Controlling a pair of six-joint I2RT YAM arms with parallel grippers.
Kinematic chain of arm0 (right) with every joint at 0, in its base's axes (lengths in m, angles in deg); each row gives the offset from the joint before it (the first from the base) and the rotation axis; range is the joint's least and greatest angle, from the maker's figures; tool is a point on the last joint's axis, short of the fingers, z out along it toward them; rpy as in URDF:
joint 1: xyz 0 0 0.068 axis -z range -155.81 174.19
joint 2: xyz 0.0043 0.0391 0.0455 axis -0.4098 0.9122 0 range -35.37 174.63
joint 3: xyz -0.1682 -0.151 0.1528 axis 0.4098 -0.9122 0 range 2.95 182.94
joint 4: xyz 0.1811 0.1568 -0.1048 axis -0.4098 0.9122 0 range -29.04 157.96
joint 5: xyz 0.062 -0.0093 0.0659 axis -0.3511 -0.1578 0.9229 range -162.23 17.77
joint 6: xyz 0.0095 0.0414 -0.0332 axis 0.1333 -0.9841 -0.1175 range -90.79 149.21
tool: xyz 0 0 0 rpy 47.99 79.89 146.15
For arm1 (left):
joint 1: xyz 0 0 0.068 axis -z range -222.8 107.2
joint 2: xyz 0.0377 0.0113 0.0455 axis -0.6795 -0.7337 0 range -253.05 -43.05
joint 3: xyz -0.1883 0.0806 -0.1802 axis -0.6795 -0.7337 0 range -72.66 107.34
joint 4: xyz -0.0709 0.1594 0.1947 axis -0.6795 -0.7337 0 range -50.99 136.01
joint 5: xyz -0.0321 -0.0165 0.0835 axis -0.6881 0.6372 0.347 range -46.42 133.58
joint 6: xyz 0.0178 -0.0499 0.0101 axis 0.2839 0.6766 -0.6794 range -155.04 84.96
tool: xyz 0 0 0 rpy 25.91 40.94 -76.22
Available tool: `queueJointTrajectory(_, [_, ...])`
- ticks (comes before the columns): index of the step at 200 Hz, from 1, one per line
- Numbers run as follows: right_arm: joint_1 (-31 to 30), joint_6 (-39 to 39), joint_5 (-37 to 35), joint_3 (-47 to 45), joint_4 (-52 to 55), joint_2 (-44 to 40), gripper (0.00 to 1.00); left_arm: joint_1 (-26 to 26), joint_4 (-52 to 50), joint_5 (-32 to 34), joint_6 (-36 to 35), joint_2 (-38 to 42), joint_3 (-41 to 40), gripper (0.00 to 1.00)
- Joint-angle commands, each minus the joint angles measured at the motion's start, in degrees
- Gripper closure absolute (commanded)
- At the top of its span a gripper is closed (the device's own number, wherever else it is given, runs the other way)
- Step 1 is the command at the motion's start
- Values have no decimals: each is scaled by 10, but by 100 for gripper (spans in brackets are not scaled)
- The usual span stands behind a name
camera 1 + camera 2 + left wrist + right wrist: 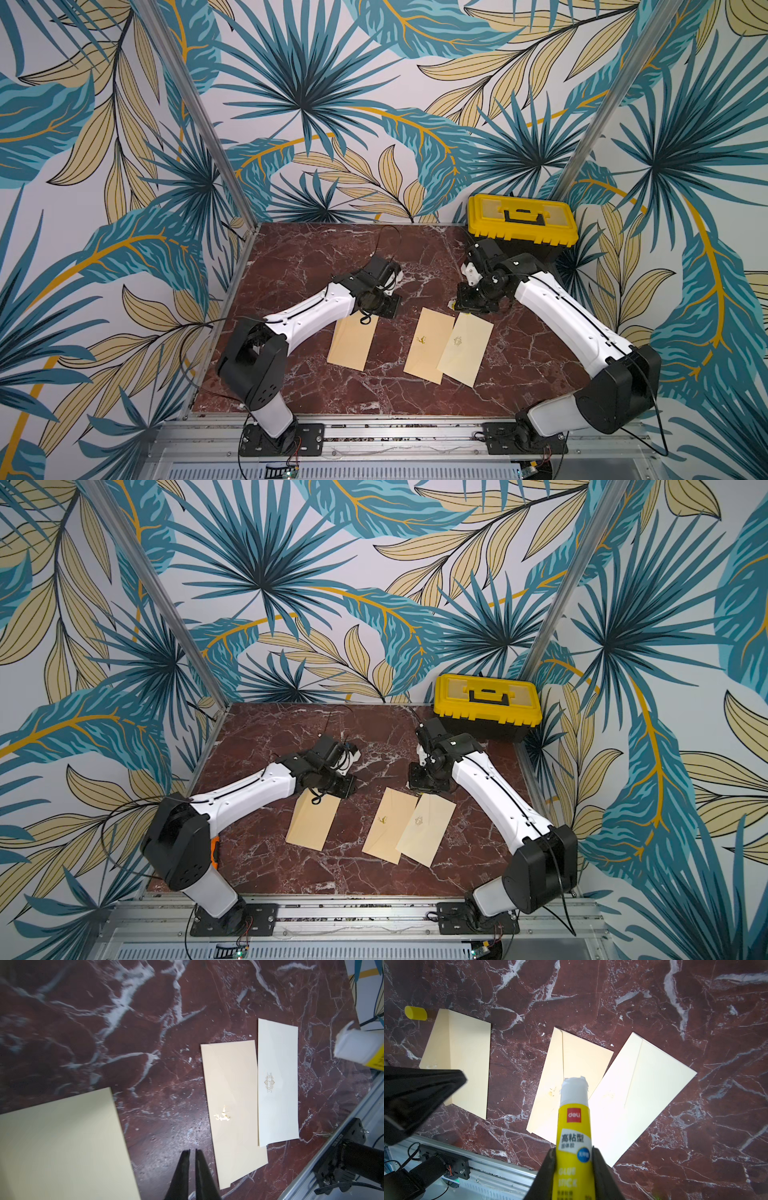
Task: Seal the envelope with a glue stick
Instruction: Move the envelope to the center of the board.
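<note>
Three cream envelopes lie flat on the marble table: the left envelope (352, 343) (465, 1059), the middle one (428, 345) (228, 1105) with a gold deer mark, and the right one (465, 353) (278, 1084), which overlaps it. My right gripper (574, 1151) is shut on the glue stick (574, 1126) (357, 1047). The stick is uncapped, and its white glue end hangs above the middle envelope's far end. The yellow cap (415, 1013) lies on the table beside the left envelope. My left gripper (192, 1150) hovers at the left envelope's far end, its jaws a narrow slit apart and empty.
A yellow toolbox (521, 220) stands at the back right corner, behind my right arm. An orange-handled tool (214, 850) shows beside my left arm's base. An aluminium rail (395, 432) runs along the table's front edge, and patterned walls enclose the other sides.
</note>
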Motion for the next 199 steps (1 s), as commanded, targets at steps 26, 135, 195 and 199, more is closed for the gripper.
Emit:
queueJointTrajectory(26, [2, 13, 13, 24, 8, 19, 100, -109, -115, 92, -50, 63, -16, 82])
queueJointTrajectory(135, [2, 19, 15, 24, 6, 26, 100, -207, -12, 26, -17, 78, -162, 71])
queueJointTrajectory(195, [2, 16, 15, 22, 6, 26, 100, -206, 3, 23, -23, 54, -172, 78])
queueJointTrajectory(199, [2, 15, 15, 23, 7, 26, 100, -207, 4, 25, -24, 51, -172, 78])
